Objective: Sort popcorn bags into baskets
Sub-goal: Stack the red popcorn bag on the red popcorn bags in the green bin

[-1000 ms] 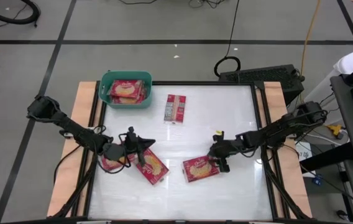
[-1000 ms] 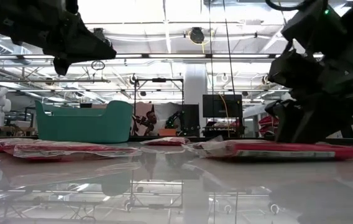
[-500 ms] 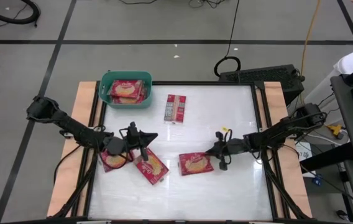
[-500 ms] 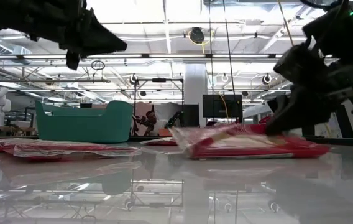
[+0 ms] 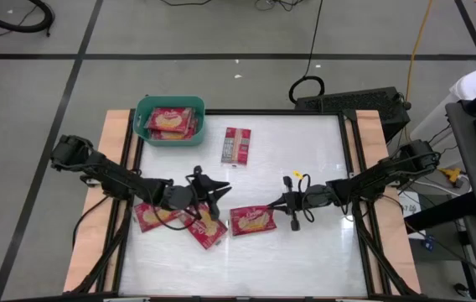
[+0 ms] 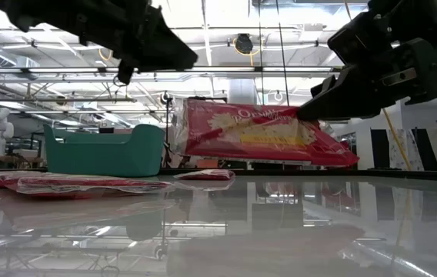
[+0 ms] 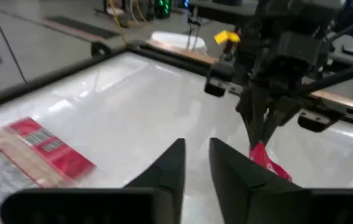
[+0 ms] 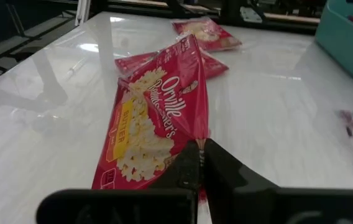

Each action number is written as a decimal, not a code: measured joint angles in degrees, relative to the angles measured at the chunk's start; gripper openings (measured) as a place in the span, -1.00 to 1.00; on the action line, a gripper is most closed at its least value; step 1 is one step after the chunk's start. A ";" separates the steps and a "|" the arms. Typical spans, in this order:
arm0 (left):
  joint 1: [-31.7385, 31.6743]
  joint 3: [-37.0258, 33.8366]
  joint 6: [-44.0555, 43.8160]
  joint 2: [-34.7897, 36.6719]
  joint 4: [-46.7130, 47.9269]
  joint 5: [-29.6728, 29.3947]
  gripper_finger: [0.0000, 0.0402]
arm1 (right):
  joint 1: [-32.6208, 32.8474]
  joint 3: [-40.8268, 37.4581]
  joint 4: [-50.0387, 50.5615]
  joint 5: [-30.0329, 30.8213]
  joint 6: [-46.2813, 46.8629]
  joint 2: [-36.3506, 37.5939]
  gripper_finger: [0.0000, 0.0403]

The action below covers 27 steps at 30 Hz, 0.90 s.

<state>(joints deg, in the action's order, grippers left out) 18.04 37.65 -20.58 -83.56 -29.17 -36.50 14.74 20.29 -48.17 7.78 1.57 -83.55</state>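
Observation:
My right gripper [image 5: 276, 205] is shut on a red popcorn bag [image 5: 252, 220] above the table's middle; the low view shows this bag [image 6: 257, 135] in the air. My left gripper [image 5: 219, 190] hovers just left of it, holding nothing, with a narrow gap between its fingers [image 7: 196, 163]. Two more bags [image 5: 156, 216] [image 5: 207, 228] lie flat at the near left. A further bag [image 5: 236, 145] lies grey face up near the far edge. The teal basket [image 5: 169, 121] at the far left corner holds bags. My right gripper pinches the bag's right edge [image 8: 200, 142] between its two fingers, at the far end of that edge. The fingers come nearly level from the table's right side. The bag is lifted clear of the table and tilted, its popcorn picture facing up and toward the near side.
Wooden rails [image 5: 114, 168] run along the table's left and right sides. Bare white tabletop [image 5: 305, 151] lies between the grey-faced bag and the right rail. The room behind the table shows in the low view.
My right gripper has taken hold of the bag's right edge, tipped it up, then raised it clear and carried it toward the table's left. My left gripper has moved toward the table's right, closer to the held bag.

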 joint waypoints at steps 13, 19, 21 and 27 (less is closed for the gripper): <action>-1.65 2.58 -5.96 -1.65 5.87 7.91 -0.06 | 0.00 3.12 0.01 2.86 -6.11 0.03 -1.00; -1.62 2.58 -9.82 -1.65 9.97 10.12 -0.01 | 0.02 4.85 0.03 9.65 -10.92 0.02 -1.00; -1.64 2.58 -10.56 -1.65 11.40 10.09 -0.03 | 0.03 5.46 0.21 10.63 -12.97 0.04 -1.00; -1.64 2.56 -10.67 -1.65 12.62 11.26 -0.14 | 1.11 8.19 0.41 14.82 -21.58 0.04 -1.00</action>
<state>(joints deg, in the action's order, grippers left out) 16.40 40.21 -31.25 -85.21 -16.55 -25.24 15.85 28.48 -47.76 22.60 -20.01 -83.50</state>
